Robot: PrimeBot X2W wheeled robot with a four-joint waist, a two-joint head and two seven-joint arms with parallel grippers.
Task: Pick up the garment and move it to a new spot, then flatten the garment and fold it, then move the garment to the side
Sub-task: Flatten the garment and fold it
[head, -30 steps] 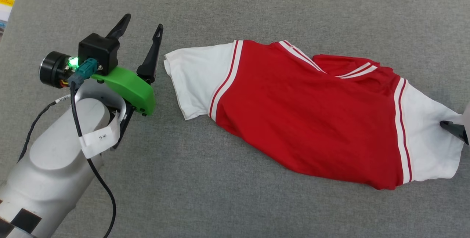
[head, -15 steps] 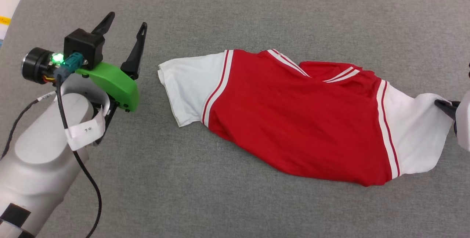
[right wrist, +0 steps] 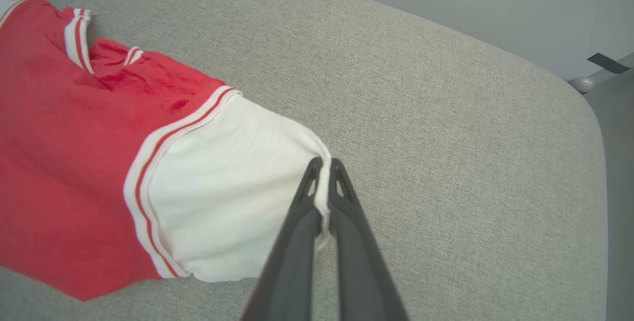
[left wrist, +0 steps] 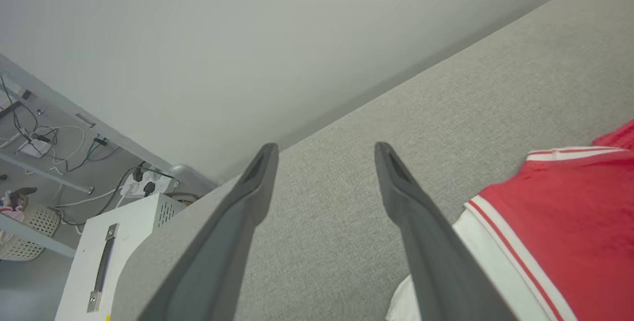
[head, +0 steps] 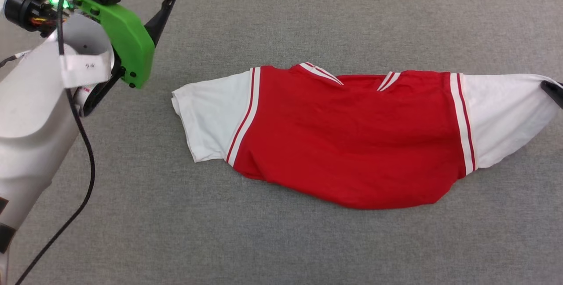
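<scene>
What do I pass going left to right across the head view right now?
Pale left forearm → left claw, open → garment: white sleeve → red body → other white sleeve → right claw, shut on that sleeve's end.

open grey surface all round garment, wall beyond
</scene>
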